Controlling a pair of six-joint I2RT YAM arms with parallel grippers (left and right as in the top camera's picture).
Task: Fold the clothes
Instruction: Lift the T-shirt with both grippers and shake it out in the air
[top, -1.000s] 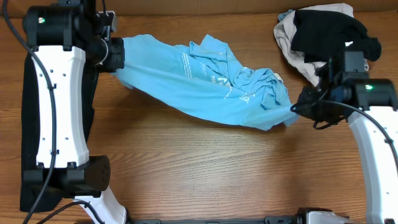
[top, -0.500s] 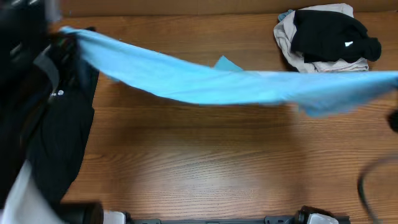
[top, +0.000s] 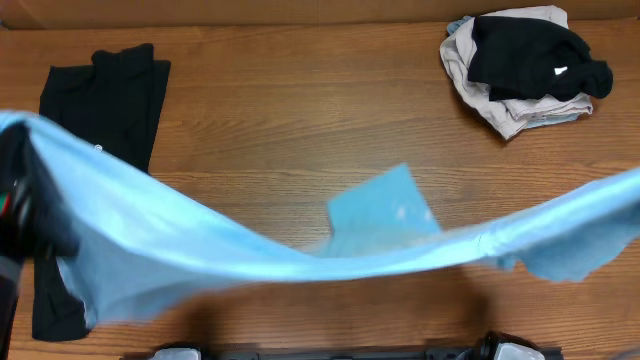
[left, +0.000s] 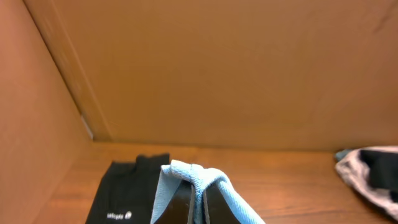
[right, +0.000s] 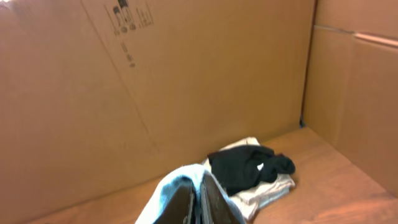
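Long black garment: a long black cloth garment with a small white logo lay flat along the left edge of the brown wooden tabletop. Its lower part was hidden behind the raised blue cloth in the overhead view. In the left wrist view it lay below and left of the fingers.

Left arm: only a dark, blurred shape showed at the left edge of the overhead view.

Left pincer: the left pincer was clamped narrow on a bunched fold of blue cloth, which draped over both fingertips. It was held above the tabletop, facing a plain brown cardboard wall.

Light blue T-shirt: the light blue cotton T-shirt hung in the air between the two arms. It was stretched across the whole overhead view as a sagging band, high at the left, lowest near the middle and rising again to the right edge. A squarish flap stood up from the band near the middle, and a loose corner hung down at the right. Its lettering could not be made out.

Heap of clothes: a heap of clothes sat at the far right corner of the tabletop, a black piece with a small white mark lying on top of pale beige cloth, well apart from the T-shirt.

Right pincer: the right pincer was closed tight on the other end of the T-shirt, with blue cloth bunched on the left side of its fingers. The heap lay beyond it, at the foot of the cardboard wall.
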